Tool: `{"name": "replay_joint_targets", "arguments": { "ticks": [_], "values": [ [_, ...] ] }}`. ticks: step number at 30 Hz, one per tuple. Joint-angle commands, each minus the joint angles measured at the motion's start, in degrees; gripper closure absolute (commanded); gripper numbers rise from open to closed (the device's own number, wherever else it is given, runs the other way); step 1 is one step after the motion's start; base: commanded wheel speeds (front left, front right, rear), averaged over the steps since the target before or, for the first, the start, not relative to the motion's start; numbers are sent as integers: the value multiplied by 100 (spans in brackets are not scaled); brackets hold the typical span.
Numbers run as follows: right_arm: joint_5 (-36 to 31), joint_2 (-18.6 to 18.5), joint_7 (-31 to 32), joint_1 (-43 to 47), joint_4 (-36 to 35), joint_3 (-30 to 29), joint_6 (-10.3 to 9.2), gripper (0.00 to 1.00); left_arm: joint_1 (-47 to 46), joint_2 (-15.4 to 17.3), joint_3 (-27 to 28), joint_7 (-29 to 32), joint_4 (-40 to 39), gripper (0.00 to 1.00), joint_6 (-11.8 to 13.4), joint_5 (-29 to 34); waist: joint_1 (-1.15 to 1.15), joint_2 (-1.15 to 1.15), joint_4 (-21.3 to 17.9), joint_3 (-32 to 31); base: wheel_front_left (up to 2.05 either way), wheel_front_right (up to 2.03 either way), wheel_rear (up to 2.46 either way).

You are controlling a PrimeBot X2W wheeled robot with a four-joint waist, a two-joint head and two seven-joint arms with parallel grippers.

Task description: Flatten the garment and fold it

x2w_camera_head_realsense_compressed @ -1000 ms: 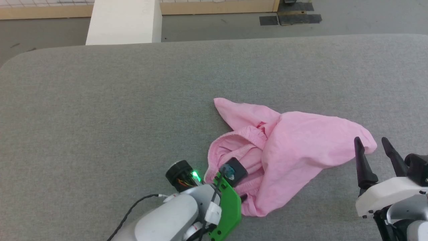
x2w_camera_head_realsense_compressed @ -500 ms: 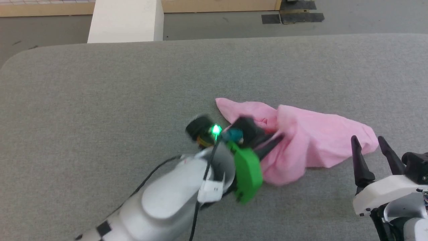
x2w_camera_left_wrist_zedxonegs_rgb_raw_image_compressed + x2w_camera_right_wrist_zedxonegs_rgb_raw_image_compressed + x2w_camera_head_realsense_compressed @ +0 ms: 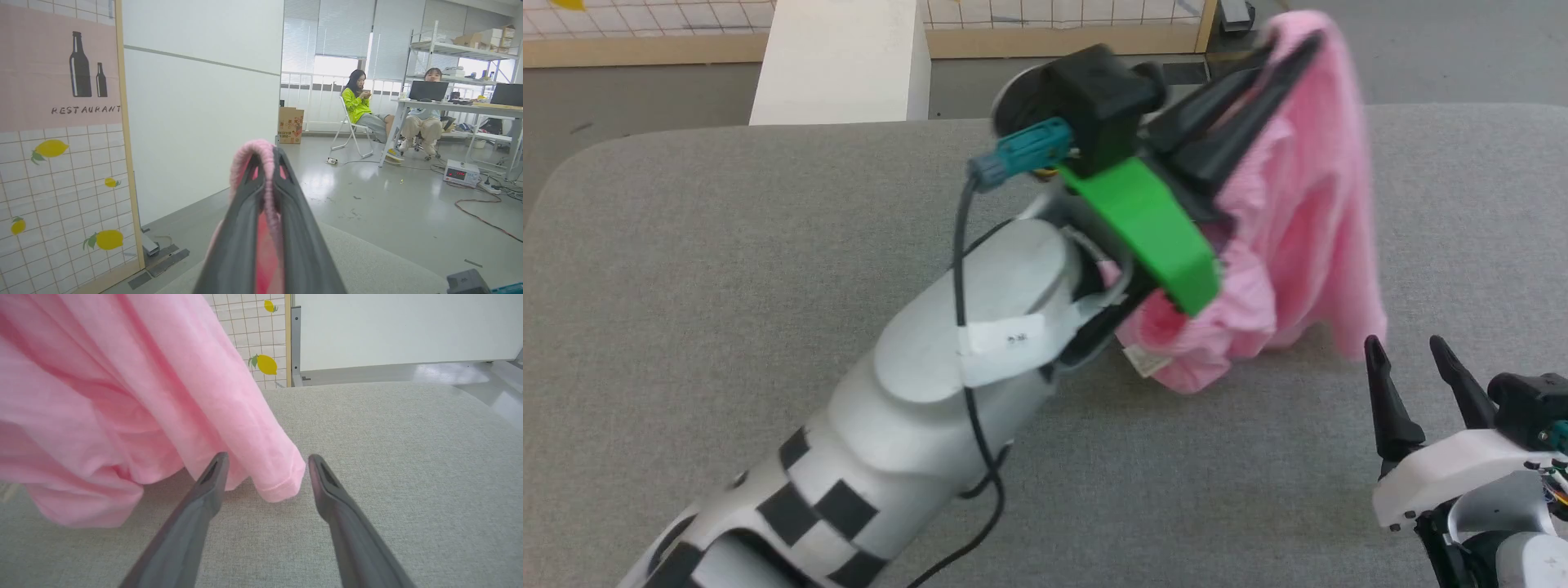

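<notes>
The light-pink garment (image 3: 1307, 220) hangs in the air over the grey table, its gathered bottom and a small white tag (image 3: 1141, 360) just above the surface. My left gripper (image 3: 1298, 49) is raised high and shut on the garment's top edge; in the left wrist view a pink fold (image 3: 261, 163) loops over the closed fingertips (image 3: 282, 163). My right gripper (image 3: 1405, 347) stands open at the lower right, low over the table. In the right wrist view a hanging corner of the garment (image 3: 278, 482) dangles between its spread fingers, not gripped.
The grey padded table (image 3: 727, 245) stretches wide to the left and in front. A white pillar (image 3: 841, 61) and a tiled partition stand beyond the far edge. Two persons (image 3: 359, 106) sit at a desk far across the room.
My left gripper has risen from the table and carried the garment up with it, so the cloth now hangs instead of lying crumpled. The right gripper has stayed low and open.
</notes>
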Motion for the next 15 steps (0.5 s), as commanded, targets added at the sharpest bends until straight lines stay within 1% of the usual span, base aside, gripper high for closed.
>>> {"name": "replay_joint_targets", "arguments": {
  "ticks": [1,4,9,13,15],
  "values": [
    [62,6,-2,29,9,12,-9,0,247,195,58,84,123,100,112,-83,0,0,18,-2,0,0,0],
    [71,6,8,61,7,15,-9,0,736,595,154,256,290,100,369,-199,0,0,69,17,0,0,0],
    [86,6,26,44,-31,55,-9,0,1882,1453,483,465,557,100,981,-493,0,0,170,48,0,0,0],
    [62,6,57,21,-86,74,-9,0,2631,1953,759,502,681,100,1290,-766,0,0,295,113,0,0,0],
    [48,6,71,2,-103,71,-9,0,2865,2087,888,456,730,100,1371,-885,0,0,358,150,0,0,0]
  ]
}}
